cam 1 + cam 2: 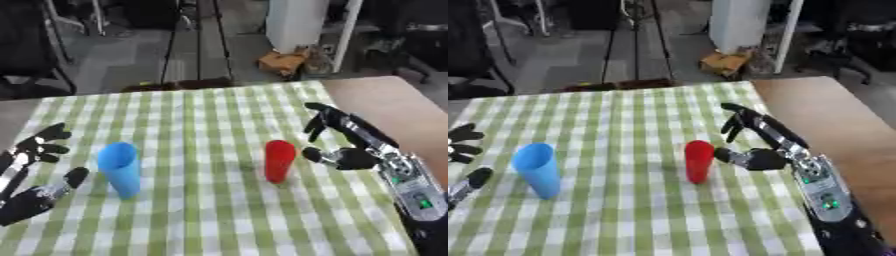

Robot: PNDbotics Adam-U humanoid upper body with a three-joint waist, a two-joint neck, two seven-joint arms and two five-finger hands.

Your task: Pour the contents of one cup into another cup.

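A red cup (279,160) stands upright near the middle of the green-checked tablecloth (201,115). A taller blue cup (120,169) stands upright to its left. My right hand (350,142) is open just right of the red cup, fingers spread above and thumb pointing toward the cup, with a small gap between them. My left hand (33,170) is open at the left edge, a short way left of the blue cup, holding nothing. What the cups hold is hidden from this angle.
Bare wooden tabletop (394,100) shows to the right of the cloth. Beyond the far table edge lie a floor, a white cabinet (296,22) and a brown box (282,62).
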